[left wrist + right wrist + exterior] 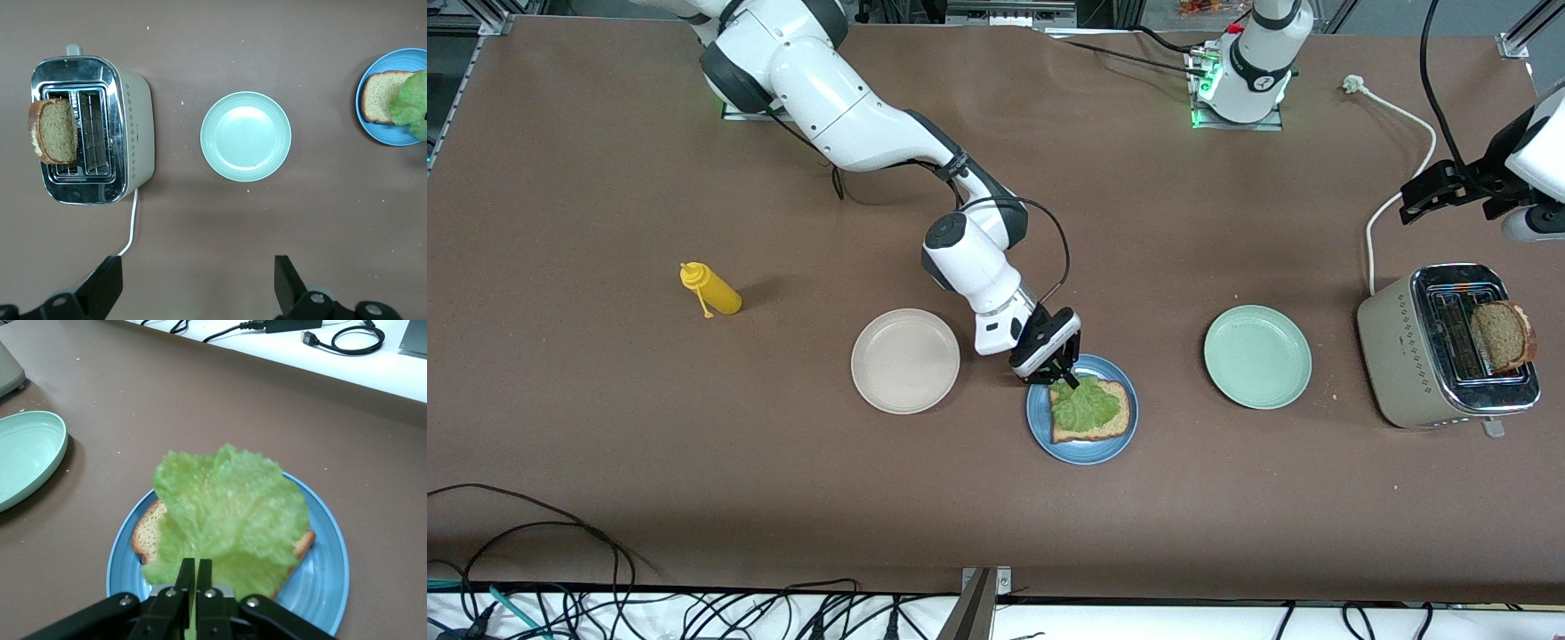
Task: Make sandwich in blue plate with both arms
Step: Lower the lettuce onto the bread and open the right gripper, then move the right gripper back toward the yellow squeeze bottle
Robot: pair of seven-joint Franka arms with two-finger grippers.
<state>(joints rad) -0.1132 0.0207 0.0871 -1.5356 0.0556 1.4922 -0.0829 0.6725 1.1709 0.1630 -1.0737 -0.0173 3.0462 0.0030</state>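
The blue plate [1080, 452] [330, 547] sits mid-table with one bread slice [1124, 411] [150, 530] lying flat on it. A ruffled green lettuce leaf [1085, 404] [227, 500] is spread over that slice. My right gripper [1064, 380] [197, 570] is low over the plate's rim, shut on the leaf's edge. A second bread slice [1503, 336] [53, 131] stands in a slot of the toaster [1414, 356] [137, 127]. My left gripper [1412, 206] [198, 280] hangs open and empty over the table by the toaster's cord.
A pale green plate [1257, 356] [245, 136] lies between the blue plate and the toaster. A cream plate [905, 360] sits beside the blue plate toward the right arm's end, a yellow squeeze bottle [711, 289] farther that way. A white cord [1396, 116] runs from the toaster.
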